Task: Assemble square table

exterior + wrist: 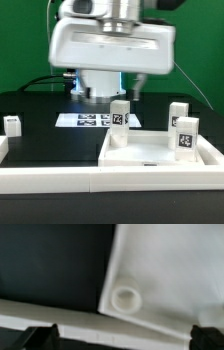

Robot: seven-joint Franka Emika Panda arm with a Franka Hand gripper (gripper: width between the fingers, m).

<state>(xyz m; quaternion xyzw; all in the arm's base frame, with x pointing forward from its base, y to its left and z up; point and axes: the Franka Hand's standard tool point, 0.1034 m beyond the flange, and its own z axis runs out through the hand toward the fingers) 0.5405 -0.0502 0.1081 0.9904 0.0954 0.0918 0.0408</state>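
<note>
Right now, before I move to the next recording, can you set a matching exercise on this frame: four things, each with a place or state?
Things:
1. tabletop
2. lone leg
3. marker board
4. gripper

Places or states:
A. lying flat below the arm
B. open
C. by the exterior view's left edge
D. in the exterior view's lower right

Pairs: 1-D, 2-C, 3-A, 4-B

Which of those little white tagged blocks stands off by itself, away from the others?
The leg at the exterior view's far left. It stands alone on the dark table, while the other three cluster at the square tabletop on the right.
</note>
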